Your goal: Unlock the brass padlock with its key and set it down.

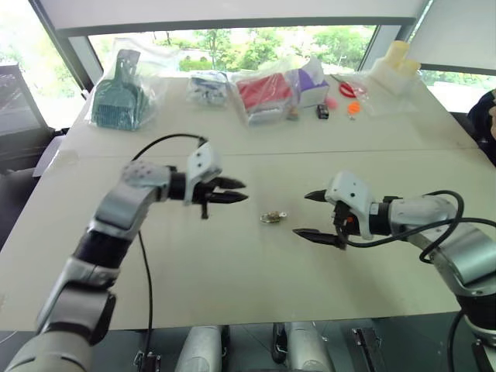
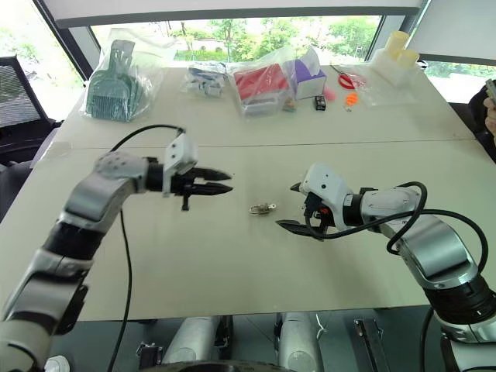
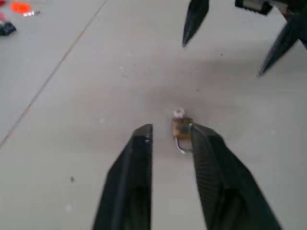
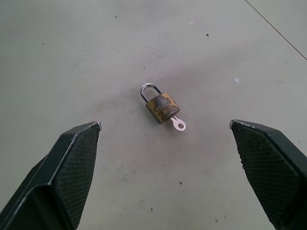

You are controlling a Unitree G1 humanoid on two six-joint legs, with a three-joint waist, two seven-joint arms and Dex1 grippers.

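On my left, the left claw (image 1: 229, 191) hangs above the worktop (image 1: 232, 263) with its fingers a little apart and nothing between them, tips aimed across at the middle. Just past those tips, the brass padlock (image 4: 161, 106) lies flat on the bare worktop, apart from both claws, with the key (image 4: 177, 124) seated in the bottom of its body and the shackle looking seated at both ends, so I judge it not yet unlocked. Further right, the right claw (image 1: 319, 215) stands spread wide and empty, pointed back at the padlock.

My worry is size: the padlock is smaller than one finger, so a slightly off pinch could skid it along the smooth worktop or spin it round. If the finger lands on the key's head instead of the body, it may tug the key out or bend it. Turning the key needs the other claw bracing the body, or the whole lock simply rotates.
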